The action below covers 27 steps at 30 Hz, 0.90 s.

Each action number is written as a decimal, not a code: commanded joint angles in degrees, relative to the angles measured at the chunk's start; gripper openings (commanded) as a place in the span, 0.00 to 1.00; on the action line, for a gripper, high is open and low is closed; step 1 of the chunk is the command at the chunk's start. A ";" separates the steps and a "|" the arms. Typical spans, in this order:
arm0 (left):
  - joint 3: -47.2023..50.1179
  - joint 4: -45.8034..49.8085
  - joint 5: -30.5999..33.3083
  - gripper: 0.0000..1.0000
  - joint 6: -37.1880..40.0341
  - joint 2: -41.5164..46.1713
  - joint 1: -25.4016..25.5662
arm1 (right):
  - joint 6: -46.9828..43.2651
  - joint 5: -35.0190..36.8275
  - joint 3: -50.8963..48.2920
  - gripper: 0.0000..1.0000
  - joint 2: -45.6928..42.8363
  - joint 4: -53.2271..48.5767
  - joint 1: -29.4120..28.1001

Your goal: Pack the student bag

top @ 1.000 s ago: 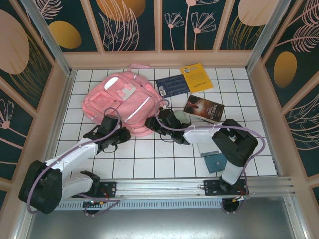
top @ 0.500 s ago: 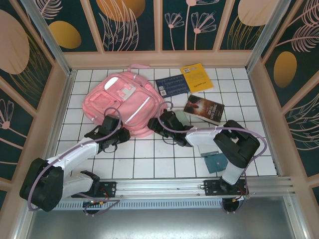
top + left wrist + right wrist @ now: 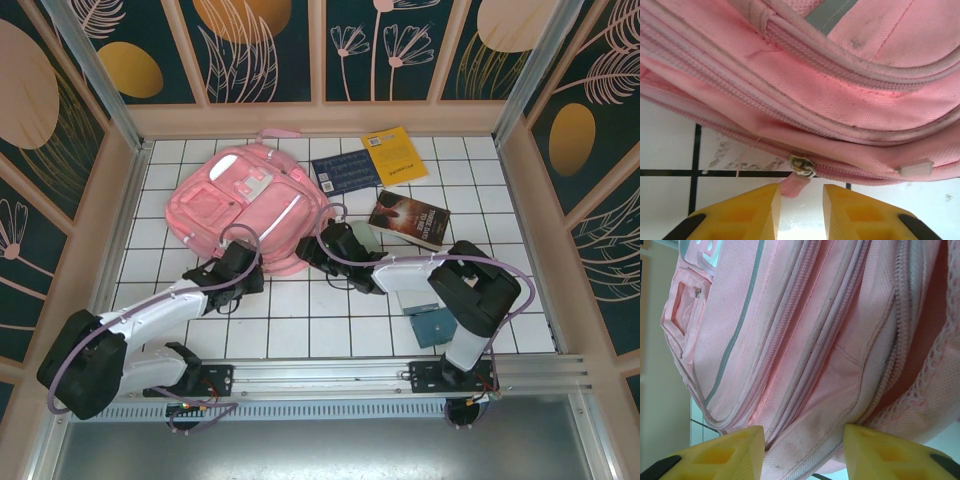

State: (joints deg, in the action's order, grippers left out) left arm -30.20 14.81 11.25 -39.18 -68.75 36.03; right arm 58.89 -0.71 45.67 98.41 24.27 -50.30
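1. Two arms are converging on the student bag (image 3: 245,200), which is lying flat toward the far left corner of the white tiled table (image 3: 330,310). The left gripper (image 3: 245,268) is working at the bag's near edge. The right gripper (image 3: 312,247) is sitting at its near right corner.
2. At the left wrist, the yellow fingers are standing apart. The pink pull tab (image 3: 792,186) is hanging between them, below the metal zipper slider (image 3: 802,165), and nothing is being clamped. The step looks like unzipping, so the fingers should be closing squarely on the tab. The pull should then be running along the zipper line, not away from it.
3. At the right wrist, the fingers are straddling the bag's folded edge, with fabric filling the gap. I cannot tell whether they are pinching it. Bracing there should be keeping the soft bag from sliding.
4. Three books (image 3: 380,170) are waiting toward the table's far right corner. Leaf-patterned walls (image 3: 250,50) are closing in on three sides, limiting arm swing.
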 commanded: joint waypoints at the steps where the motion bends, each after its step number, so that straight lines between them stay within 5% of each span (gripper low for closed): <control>1: -0.86 3.80 8.07 0.30 -1.25 -0.88 2.72 | 0.00 -0.79 0.79 0.46 1.39 1.03 0.25; 10: -6.81 8.37 20.35 0.33 -4.21 -12.71 11.78 | 0.08 -0.74 -0.20 0.46 0.55 1.09 0.47; 17: -10.92 13.49 26.73 0.33 -7.58 -19.82 13.50 | -0.15 -0.73 -0.27 0.46 0.20 0.69 0.67; 27: -13.28 15.46 29.29 0.08 -8.28 -21.70 13.48 | -0.16 -1.05 0.10 0.46 0.72 0.75 0.73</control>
State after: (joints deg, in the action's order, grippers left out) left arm -42.39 27.53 37.69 -46.68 -89.91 49.30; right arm 58.89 -1.56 45.65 98.41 24.64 -49.93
